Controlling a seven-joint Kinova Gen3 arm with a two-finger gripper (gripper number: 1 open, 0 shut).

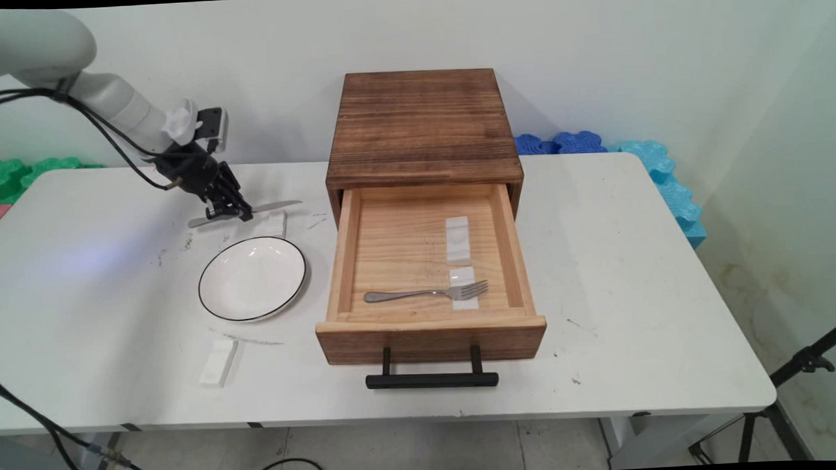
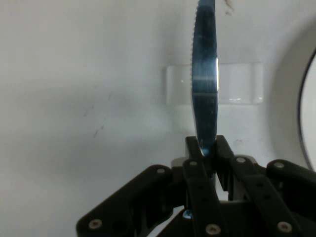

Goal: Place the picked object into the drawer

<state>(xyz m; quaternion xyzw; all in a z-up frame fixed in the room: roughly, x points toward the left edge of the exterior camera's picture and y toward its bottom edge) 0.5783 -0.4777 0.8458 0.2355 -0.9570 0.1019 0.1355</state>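
Note:
My gripper (image 1: 231, 212) is shut on a metal knife (image 1: 267, 208), just above the table left of the wooden drawer box (image 1: 421, 123). In the hand view the knife's serrated blade (image 2: 205, 74) runs straight up from between my fingers, and the gripper (image 2: 206, 150) is clamped near its middle. Under the blade lies a small white rest block (image 2: 237, 90), also seen by the plate (image 1: 270, 226). A white plate with a dark rim (image 1: 252, 277) lies just nearer than the knife. The drawer (image 1: 426, 262) stands pulled out, with a fork (image 1: 427, 292) lying in it.
Two white rest blocks (image 1: 458, 240) sit in the drawer, one of them under the fork's tines. Another white block (image 1: 218, 362) lies near the table's front edge. The drawer's black handle (image 1: 431, 379) juts forward. Green and blue foam pieces (image 1: 568, 143) line the wall.

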